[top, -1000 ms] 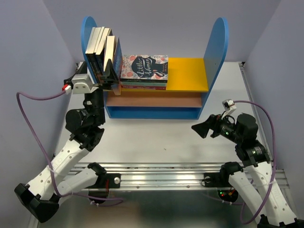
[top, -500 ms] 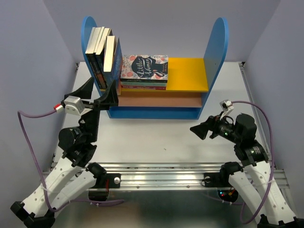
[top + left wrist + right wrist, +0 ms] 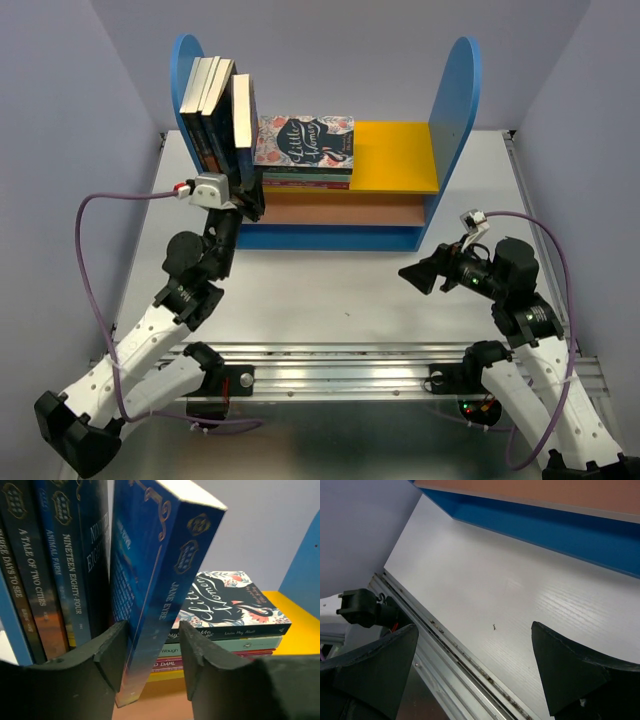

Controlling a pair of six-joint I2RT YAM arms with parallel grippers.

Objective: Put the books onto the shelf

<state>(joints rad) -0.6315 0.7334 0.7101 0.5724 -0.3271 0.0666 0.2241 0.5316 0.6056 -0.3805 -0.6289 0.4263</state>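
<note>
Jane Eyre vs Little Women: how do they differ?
Jane Eyre stands on edge, tilted, between the fingers of the left gripper; Little Women lies flat atop a stack. Jane Eyre is dark blue; Little Women is floral with a black oval. Both are on the shelf.

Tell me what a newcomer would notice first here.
The blue-sided shelf at the back of the table stands out, with dark blue books upright at the left end of its yellow board, beside a flat stack topped by a floral Little Women. There the left fingers straddle the leaning Jane Eyre, not clamped on it. The right fingers hang wide open above the table.
</note>
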